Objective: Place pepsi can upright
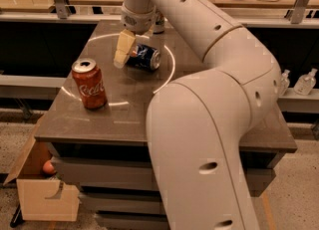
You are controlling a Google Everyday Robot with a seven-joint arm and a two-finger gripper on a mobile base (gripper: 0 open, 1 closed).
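Note:
The pepsi can, dark blue with silver ends, lies on its side near the back of the brown table, inside a white ring marked on the top. My gripper hangs down from the white arm at the can's left end, close against it. The can rests on the table. My arm's large white elbow hides the right part of the table.
A red Coca-Cola can stands upright at the table's left front, a short way from the gripper. An open cardboard box sits on the floor at the lower left. Clear bottles stand on a shelf at right.

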